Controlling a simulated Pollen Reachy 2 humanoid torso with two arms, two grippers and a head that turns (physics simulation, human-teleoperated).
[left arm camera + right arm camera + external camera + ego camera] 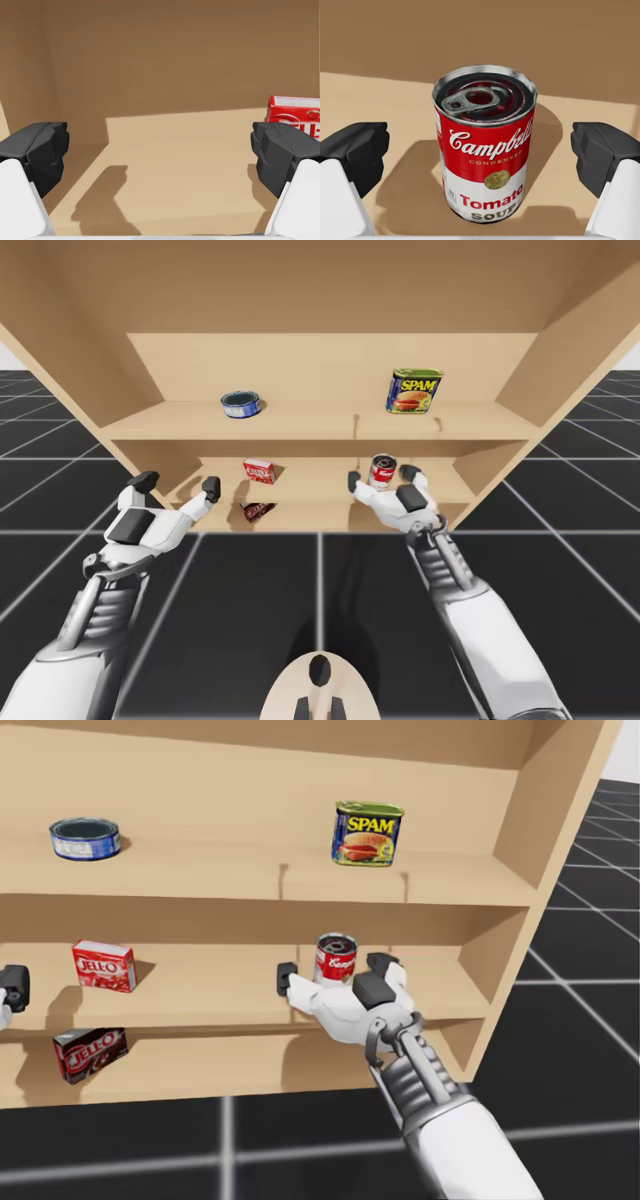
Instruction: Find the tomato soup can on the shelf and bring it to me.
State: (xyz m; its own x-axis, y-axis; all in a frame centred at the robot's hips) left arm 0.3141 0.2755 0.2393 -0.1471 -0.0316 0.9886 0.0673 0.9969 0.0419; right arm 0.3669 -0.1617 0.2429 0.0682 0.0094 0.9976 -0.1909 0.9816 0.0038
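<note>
**Both Arms Out, Both Grippers Open**

My left arm [85, 625] was stretched out in front of me on the left side. My left gripper [179, 483] was wide open, and its two dark fingers [42, 150] stood far apart. My right arm [485, 625] was stretched out in front too, and it leaned a little toward the middle. My right gripper [381, 477] was open as well, palm toward the soup can, with its fingers spread wide.

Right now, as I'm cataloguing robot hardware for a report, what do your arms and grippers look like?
My left arm and right arm are smooth white shells with a grey ribbed section behind each wrist. The left gripper and right gripper look alike: a white hand with dark grey panels and two white fingers tipped with blocky dark grey pads.
</note>
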